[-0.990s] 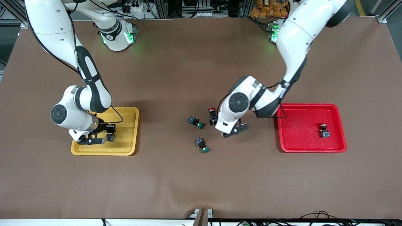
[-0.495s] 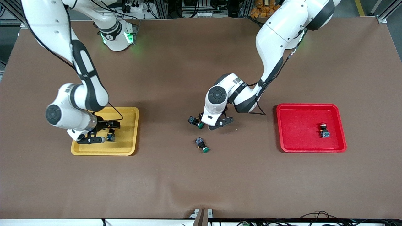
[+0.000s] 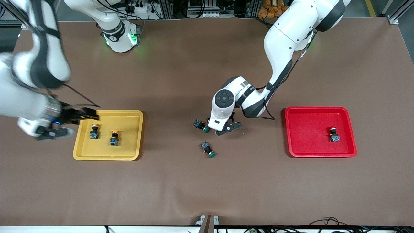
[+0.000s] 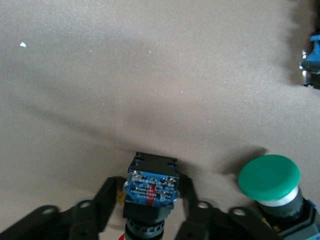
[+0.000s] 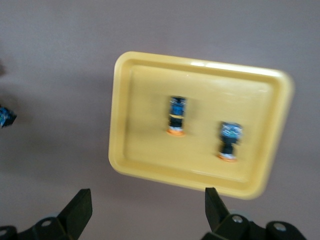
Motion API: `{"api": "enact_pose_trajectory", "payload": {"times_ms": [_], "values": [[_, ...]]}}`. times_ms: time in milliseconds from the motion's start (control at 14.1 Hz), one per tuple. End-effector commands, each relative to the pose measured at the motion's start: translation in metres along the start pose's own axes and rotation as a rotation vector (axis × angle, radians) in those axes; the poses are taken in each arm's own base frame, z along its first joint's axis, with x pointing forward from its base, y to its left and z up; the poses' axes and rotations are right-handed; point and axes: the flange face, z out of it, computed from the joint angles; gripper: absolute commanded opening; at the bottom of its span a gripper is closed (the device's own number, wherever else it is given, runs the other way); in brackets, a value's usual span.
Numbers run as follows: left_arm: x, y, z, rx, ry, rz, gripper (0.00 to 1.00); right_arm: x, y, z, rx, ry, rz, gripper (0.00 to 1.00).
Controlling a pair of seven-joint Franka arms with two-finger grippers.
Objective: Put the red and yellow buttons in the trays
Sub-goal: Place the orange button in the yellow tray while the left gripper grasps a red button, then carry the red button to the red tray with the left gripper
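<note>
Two yellow buttons lie in the yellow tray; they also show in the right wrist view. My right gripper is open and empty, raised beside the tray's edge toward the right arm's end. My left gripper is low at mid-table, closing on a red button that rests on the mat with its blue base showing; the hand hides it in the front view. A second red button lies in the red tray.
One green-capped button lies right beside the left gripper, also in the left wrist view. Another green one lies nearer the front camera. Brown mat covers the table.
My right gripper let go of a yellow button in the yellow tray and rose away toward the right arm's end. My left gripper lowered onto the red button.
</note>
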Motion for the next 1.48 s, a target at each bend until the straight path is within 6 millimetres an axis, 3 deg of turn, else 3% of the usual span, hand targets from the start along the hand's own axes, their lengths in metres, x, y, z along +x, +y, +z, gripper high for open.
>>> {"api": "enact_pose_trajectory", "payload": {"times_ms": [0,141,283,354,566,636,1131,1273,1414], "values": [[0.005,0.003,-0.009,-0.011,0.031,-0.012,0.00,-0.008,0.017,-0.060,-0.064,-0.003,-0.010,1.00],[0.016,0.001,-0.027,-0.030,0.045,-0.020,0.00,-0.008,0.022,-0.070,-0.099,0.005,-0.060,1.00],[0.058,-0.021,-0.058,-0.052,0.066,-0.072,0.00,-0.006,0.026,-0.070,-0.106,0.008,-0.059,1.00],[0.070,-0.030,-0.077,-0.041,0.069,-0.072,0.00,-0.005,0.025,-0.074,-0.109,0.017,-0.059,1.00],[0.077,-0.049,-0.127,0.011,0.071,-0.049,0.00,-0.010,0.044,-0.078,-0.110,0.019,-0.028,1.00],[0.084,-0.060,-0.144,0.038,0.072,-0.048,0.00,-0.009,0.042,-0.081,-0.113,0.027,-0.033,1.00],[0.146,-0.157,-0.253,0.091,0.076,0.045,0.00,-0.011,0.038,-0.087,-0.108,0.035,-0.025,1.00],[0.168,-0.187,-0.263,0.103,0.067,0.066,0.00,-0.012,0.037,-0.081,-0.100,0.005,-0.026,1.00],[0.194,-0.225,-0.284,0.097,0.071,0.127,0.00,-0.012,0.041,-0.086,-0.106,0.026,-0.033,1.00]]}}
